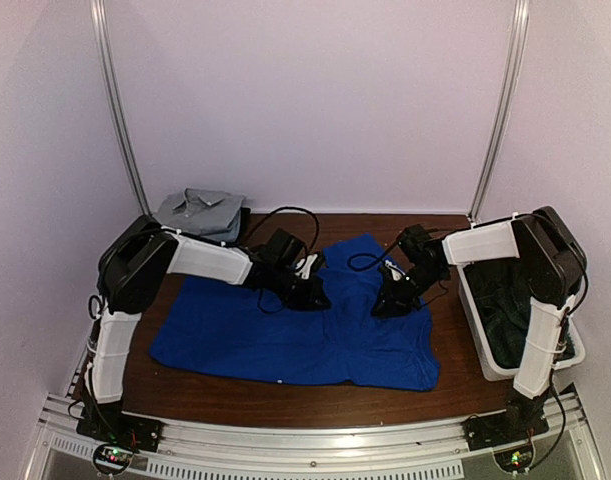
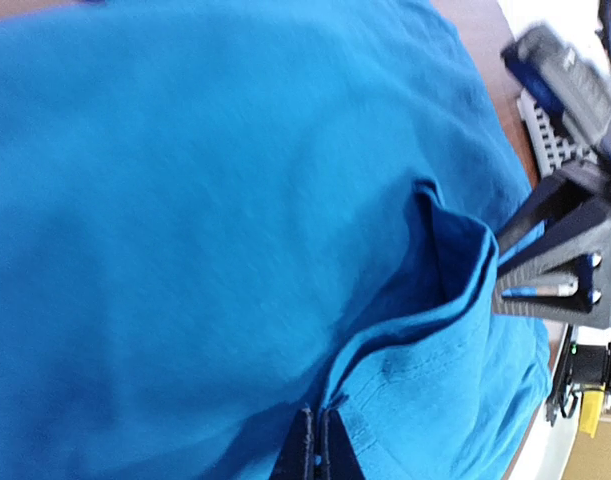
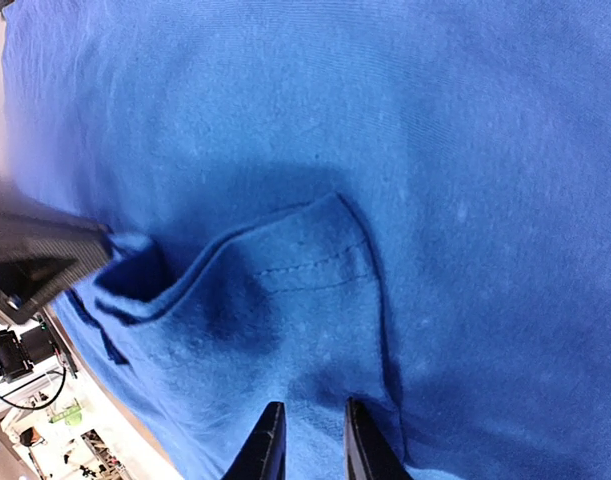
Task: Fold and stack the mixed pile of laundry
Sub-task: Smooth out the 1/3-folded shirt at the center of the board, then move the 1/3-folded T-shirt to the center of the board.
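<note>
A royal-blue piece (image 1: 285, 335) lies spread flat on the brown table, and it fills both wrist views (image 2: 185, 220) (image 3: 435, 150). My left gripper (image 1: 313, 296) is down on its upper middle, with the jaws (image 2: 320, 440) shut on a raised hem fold. My right gripper (image 1: 390, 300) is a short way to the right, its fingers (image 3: 315, 440) close together with a bunch of blue cloth between them. A ridge of cloth stands up between the two grippers. A folded light grey shirt (image 1: 200, 212) lies at the back left. A dark green-black piece (image 1: 507, 300) lies in the bin.
A white plastic bin (image 1: 485, 352) stands at the right edge of the table (image 1: 285, 395), beside the right arm. Pale walls and two metal posts close off the back. The right gripper shows in the left wrist view (image 2: 550, 280), and the left gripper in the right wrist view (image 3: 35, 255).
</note>
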Controlling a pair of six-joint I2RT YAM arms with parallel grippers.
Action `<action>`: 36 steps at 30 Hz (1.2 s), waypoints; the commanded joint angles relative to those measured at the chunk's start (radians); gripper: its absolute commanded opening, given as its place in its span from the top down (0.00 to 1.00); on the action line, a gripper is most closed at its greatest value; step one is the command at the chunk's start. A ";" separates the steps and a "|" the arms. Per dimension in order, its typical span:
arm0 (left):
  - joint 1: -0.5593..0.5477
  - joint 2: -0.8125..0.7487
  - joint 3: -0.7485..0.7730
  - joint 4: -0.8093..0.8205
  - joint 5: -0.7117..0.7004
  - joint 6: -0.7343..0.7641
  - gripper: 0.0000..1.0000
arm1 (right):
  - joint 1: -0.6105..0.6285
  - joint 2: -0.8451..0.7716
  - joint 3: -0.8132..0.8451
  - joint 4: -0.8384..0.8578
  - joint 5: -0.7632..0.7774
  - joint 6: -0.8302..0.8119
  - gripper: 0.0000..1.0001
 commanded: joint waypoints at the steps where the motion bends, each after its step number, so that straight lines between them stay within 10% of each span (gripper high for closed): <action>1: 0.018 -0.058 -0.013 -0.005 -0.064 0.022 1.00 | -0.009 0.059 -0.041 -0.067 0.130 -0.022 0.77; 7: 0.031 -0.118 -0.077 -0.049 -0.154 0.013 0.97 | -0.013 0.062 -0.017 -0.085 0.146 -0.034 0.78; 11: 0.036 -0.226 -0.117 -0.080 -0.188 0.061 0.60 | -0.012 0.037 0.029 -0.104 0.147 -0.048 0.76; 15: 0.078 -0.352 -0.190 -0.175 -0.231 0.098 0.51 | -0.008 -0.026 0.119 -0.178 0.147 -0.085 0.67; 25: 0.297 -0.619 -0.502 -0.382 -0.331 0.125 0.51 | 0.107 -0.239 0.017 -0.227 0.104 -0.033 0.60; 36: 0.314 -0.719 -0.846 -0.460 -0.380 -0.156 0.74 | 0.166 -0.254 -0.347 -0.139 0.182 0.035 0.61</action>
